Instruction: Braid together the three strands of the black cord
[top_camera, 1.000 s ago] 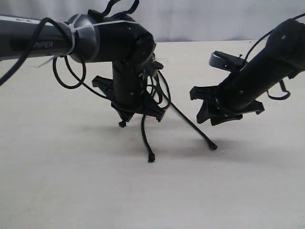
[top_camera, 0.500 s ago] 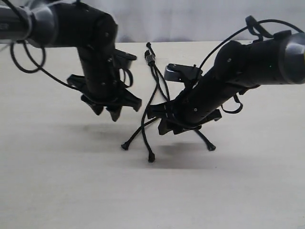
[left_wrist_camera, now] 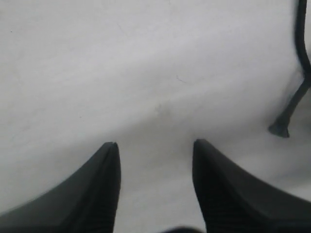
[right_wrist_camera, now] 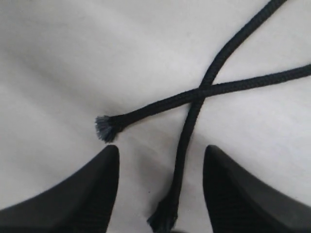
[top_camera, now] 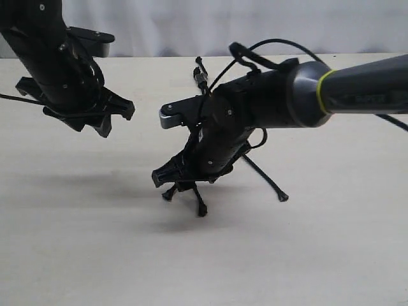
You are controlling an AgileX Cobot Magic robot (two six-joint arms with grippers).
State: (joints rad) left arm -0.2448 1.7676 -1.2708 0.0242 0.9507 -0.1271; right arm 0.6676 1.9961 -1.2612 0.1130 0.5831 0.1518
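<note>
While poised for the next crossing, pictured nearest on the pale table [top_camera: 204, 268]: the knobbed tips of the three strands [top_camera: 202, 210], all lying loose, two close together at centre and the third well apart to the right. Just above and behind the two central tips, hanging low, the right gripper [top_camera: 172, 183], jaws spread wide and closed on nothing. Confirmed from its wrist: two lengths of the black cord [right_wrist_camera: 199, 91] crossed flat on the table, one tip directly between the open jaws, the other frayed tip just left of them. Well clear on the right a second ago; swung in since, now reaching across the middle.

Farther back and to the left, lifted away, the left gripper [top_camera: 90, 129], fingers likewise parted and empty over bare table, with only one strand tip at the edge of its wrist view. Closed in among the strands a second ago; since released and drawn off leftward, with the left strand's tip now lying on the table beside the middle one.

Farthest, near the table's far edge, the knotted end [top_camera: 201, 76], exactly where it lay a moment ago.

Read as a change of hands: one pass laid down, the next strand likely to be taken from the right. Extent of plaiting so far impossible to judge, upper lengths hidden behind the right arm [top_camera: 268, 108].
</note>
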